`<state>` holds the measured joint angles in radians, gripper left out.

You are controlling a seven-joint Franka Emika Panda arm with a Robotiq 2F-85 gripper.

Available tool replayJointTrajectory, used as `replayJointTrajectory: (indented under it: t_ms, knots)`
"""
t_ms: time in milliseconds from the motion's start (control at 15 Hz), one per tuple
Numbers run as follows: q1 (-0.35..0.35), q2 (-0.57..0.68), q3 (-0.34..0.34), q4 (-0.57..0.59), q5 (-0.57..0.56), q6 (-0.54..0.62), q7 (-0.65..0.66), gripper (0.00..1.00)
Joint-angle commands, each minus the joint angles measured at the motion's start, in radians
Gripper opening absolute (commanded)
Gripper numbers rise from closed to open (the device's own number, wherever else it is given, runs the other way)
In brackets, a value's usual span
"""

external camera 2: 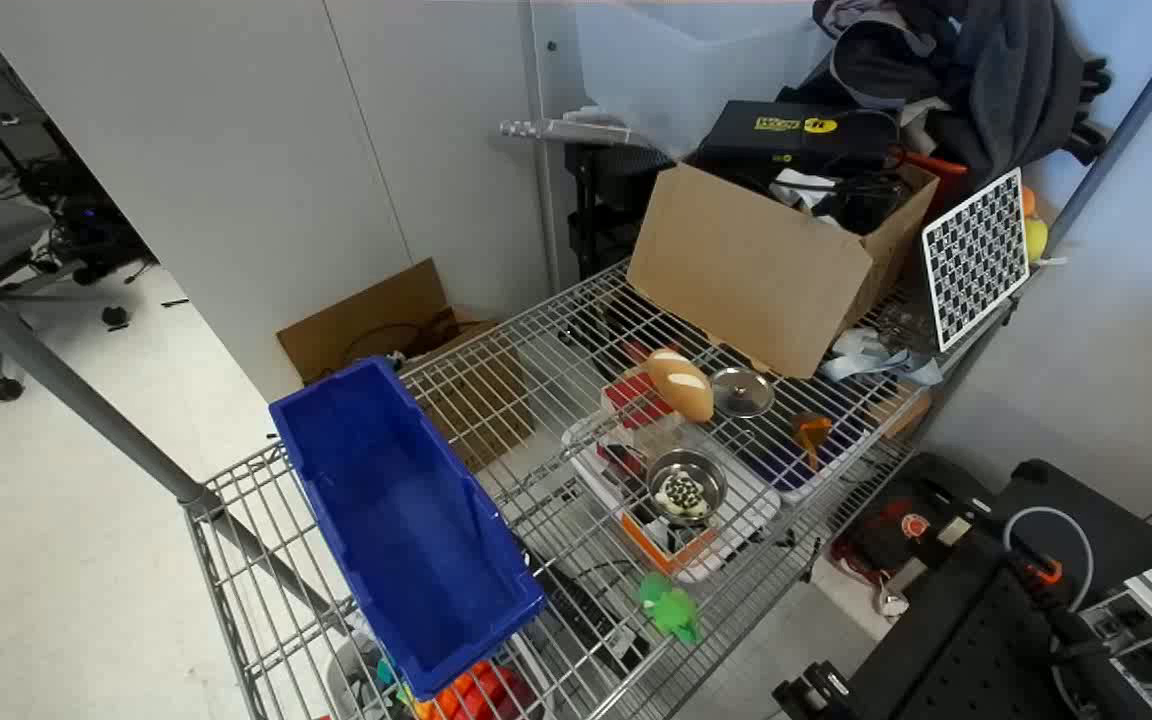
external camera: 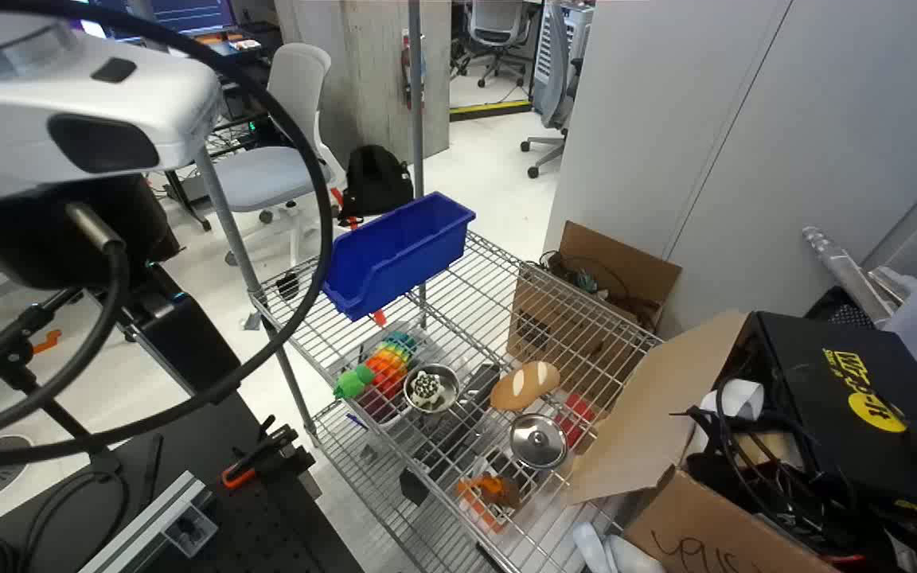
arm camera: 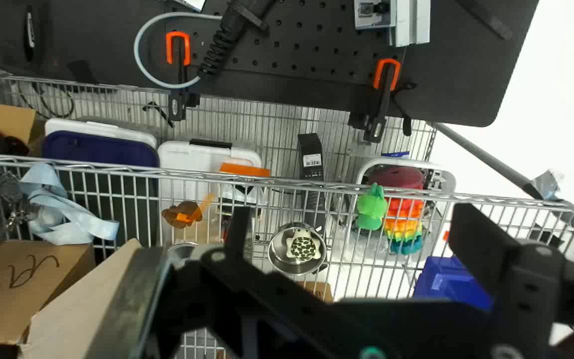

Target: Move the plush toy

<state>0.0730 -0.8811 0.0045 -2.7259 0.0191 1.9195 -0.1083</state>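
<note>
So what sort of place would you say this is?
Most likely a robotics lab: there's a robot arm, a checkered board of the kind often used to calibrate cameras, and office chairs in the background.

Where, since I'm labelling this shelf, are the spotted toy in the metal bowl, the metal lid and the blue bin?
Spotted toy (arm camera: 303,248): wrist view, on its dark-spotted top.
Metal lid (external camera: 538,438): in an exterior view, on its knob.
Blue bin (external camera 2: 406,530): in an exterior view, on its inside bottom.
</note>
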Motion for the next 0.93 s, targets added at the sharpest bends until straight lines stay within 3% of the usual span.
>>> replayJointTrajectory:
  t_ms: [0, 600, 867]
  knots:
    - [0.001, 0.000, -0.001, 0.003, -0.001, -0.002, 0.001, 1.00]
    - [-0.006, 0.005, 0.017, -0.001, -0.007, 0.001, 0.027, 1.00]
    - [-0.037, 0.126, 0.030, 0.029, 0.005, 0.041, 0.133, 1.00]
